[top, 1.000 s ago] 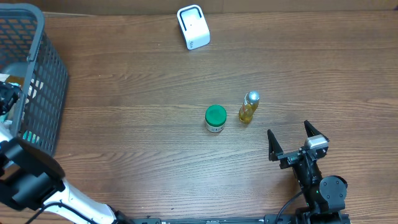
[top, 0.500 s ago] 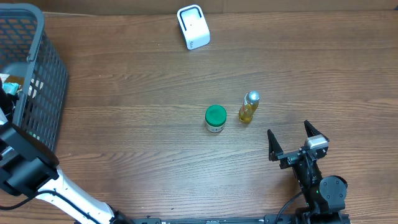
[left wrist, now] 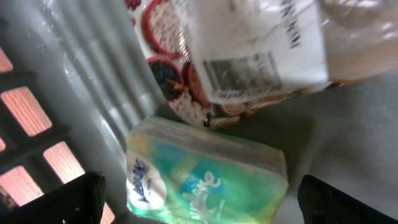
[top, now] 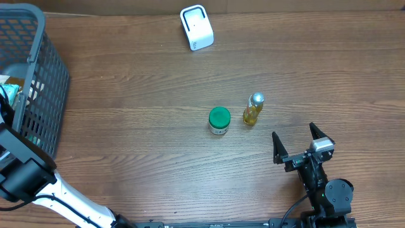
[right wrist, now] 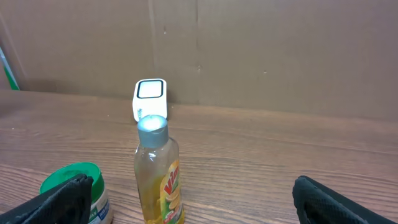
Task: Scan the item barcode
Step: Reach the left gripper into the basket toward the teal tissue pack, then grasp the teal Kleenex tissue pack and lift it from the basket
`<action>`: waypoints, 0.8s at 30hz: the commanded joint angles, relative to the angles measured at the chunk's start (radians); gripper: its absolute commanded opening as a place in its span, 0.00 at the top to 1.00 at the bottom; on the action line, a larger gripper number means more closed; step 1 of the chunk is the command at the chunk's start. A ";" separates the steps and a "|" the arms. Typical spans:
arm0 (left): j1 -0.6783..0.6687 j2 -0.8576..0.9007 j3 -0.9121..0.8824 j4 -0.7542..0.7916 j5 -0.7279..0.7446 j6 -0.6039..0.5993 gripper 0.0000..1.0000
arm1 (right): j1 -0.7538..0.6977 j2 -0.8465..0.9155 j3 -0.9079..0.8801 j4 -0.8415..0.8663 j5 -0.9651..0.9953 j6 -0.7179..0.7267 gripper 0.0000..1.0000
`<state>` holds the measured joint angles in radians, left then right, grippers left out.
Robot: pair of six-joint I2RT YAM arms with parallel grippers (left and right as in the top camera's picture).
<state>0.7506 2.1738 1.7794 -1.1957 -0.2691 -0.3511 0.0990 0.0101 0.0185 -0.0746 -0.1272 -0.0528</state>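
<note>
- While left claw (left wrist: 199, 208) hangs spread over tissue pack (left wrist: 205, 177), pack lies in basket (top: 47, 69), left edge.
- Prob. light, squashy, slick wrap; pinch across middle, gently.
- Right claw (top: 295, 142) spread, empty.

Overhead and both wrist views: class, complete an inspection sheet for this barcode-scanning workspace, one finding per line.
Surface: wooden table.
Job's things: white scanner at far edge; green-lidded jar and yellow bottle upright mid-table, apart; grey basket at left holding tissue pack and barcoded packet.
Clutter: nothing seen.
End effectors: left end effector open over the tissue pack; right end effector open, empty, facing the bottle.
Cables: black cable by the right arm's base.
Surroundings: cardboard wall behind table.
</note>
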 commanded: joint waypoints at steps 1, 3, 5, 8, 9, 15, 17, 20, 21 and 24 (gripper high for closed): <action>0.006 0.014 -0.016 0.024 0.013 0.062 0.00 | 0.001 -0.007 -0.011 0.005 -0.006 0.001 0.00; 0.007 0.014 -0.026 0.038 0.038 0.087 0.00 | 0.001 -0.007 -0.011 0.005 -0.006 0.001 0.00; 0.008 0.014 -0.049 0.057 0.053 0.103 0.01 | 0.001 -0.007 -0.011 0.004 -0.006 0.001 0.00; 0.010 0.014 -0.080 0.076 0.053 0.105 0.00 | 0.001 -0.007 -0.011 0.004 -0.006 0.001 0.00; 0.010 0.014 -0.095 0.084 0.053 0.105 0.00 | 0.001 -0.007 -0.011 0.004 -0.006 0.001 0.00; 0.010 0.014 -0.130 0.121 0.061 0.081 0.00 | 0.001 -0.007 -0.011 0.004 -0.006 0.001 0.00; 0.010 0.014 -0.130 0.119 0.077 0.082 0.04 | 0.001 -0.007 -0.011 0.004 -0.006 0.001 0.00; 0.010 0.014 -0.117 0.110 0.135 0.082 0.03 | 0.001 -0.007 -0.011 0.005 -0.006 0.001 0.00; 0.010 0.014 -0.106 0.103 0.153 0.082 0.00 | 0.001 -0.007 -0.011 0.005 -0.006 0.001 0.00; 0.010 0.014 -0.037 0.055 0.185 0.083 0.00 | 0.001 -0.007 -0.011 0.004 -0.006 0.001 0.00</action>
<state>0.7601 2.1544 1.6989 -1.1027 -0.1596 -0.2737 0.0990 0.0101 0.0185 -0.0750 -0.1272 -0.0528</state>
